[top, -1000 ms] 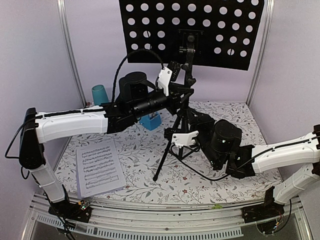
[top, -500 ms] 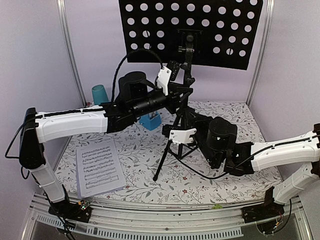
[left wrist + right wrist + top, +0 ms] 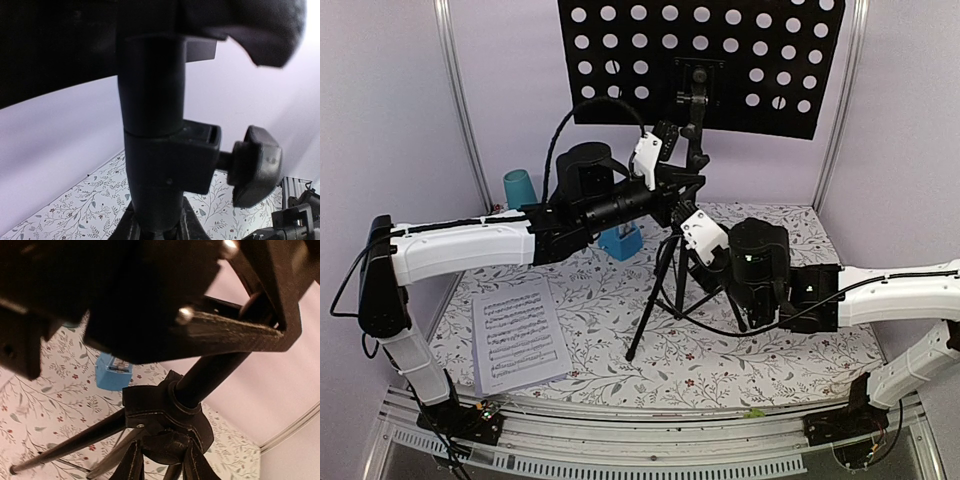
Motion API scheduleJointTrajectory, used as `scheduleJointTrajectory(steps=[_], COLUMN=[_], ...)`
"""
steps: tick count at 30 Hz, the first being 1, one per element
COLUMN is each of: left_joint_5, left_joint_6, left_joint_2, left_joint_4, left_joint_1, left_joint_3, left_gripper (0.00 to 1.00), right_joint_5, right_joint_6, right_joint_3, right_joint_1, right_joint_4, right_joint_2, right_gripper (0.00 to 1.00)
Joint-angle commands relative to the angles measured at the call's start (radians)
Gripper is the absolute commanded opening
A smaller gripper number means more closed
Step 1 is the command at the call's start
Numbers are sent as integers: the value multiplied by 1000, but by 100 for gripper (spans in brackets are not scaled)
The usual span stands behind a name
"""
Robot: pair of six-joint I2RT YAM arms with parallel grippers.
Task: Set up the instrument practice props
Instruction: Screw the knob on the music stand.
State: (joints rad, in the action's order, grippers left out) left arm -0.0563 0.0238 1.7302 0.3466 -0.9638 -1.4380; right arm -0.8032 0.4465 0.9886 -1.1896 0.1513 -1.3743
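Note:
The black music stand stands mid-table, its perforated tray [image 3: 720, 60] high at the back and its pole [image 3: 686, 200] upright. My left gripper [image 3: 678, 186] is shut on the pole just under the clamp knob [image 3: 255, 165]; its fingertips [image 3: 125, 231] hug the pole [image 3: 150, 100]. My right gripper [image 3: 692, 262] is shut around the lower part of the tripod hub [image 3: 167, 410], a finger [image 3: 131, 465] on each side. A pale sheet-music page [image 3: 518, 335] lies flat at front left; I make out only one page. The blue metronome [image 3: 620, 243] stands behind the left arm and also shows in the right wrist view [image 3: 114, 372].
A teal cup [image 3: 520, 188] stands at the back left by the wall. The tripod legs [image 3: 650, 310] spread over the floral mat [image 3: 610, 370]. Metal frame posts [image 3: 460, 110] and purple walls close in the sides.
My right arm has turned its wrist round at the tripod hub. The left arm, stand, page and metronome have not moved.

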Motion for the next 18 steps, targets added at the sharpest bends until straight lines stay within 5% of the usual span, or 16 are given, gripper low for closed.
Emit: scheduleJointTrajectory(steps=[1, 18], left_joint_5=[-9, -14], left_joint_6=[-89, -86], left_joint_2=[27, 27], left_joint_4=[-50, -45], left_joint_1=[5, 4], left_joint_3=[4, 8], left_gripper=[0, 0], right_joint_5=[124, 208], right_joint_6=[-472, -1047], right_joint_3=[-45, -127], right_joint_1=[13, 76], right_joint_4=[-22, 35], right_joint_2=[71, 189], right_gripper=[0, 0])
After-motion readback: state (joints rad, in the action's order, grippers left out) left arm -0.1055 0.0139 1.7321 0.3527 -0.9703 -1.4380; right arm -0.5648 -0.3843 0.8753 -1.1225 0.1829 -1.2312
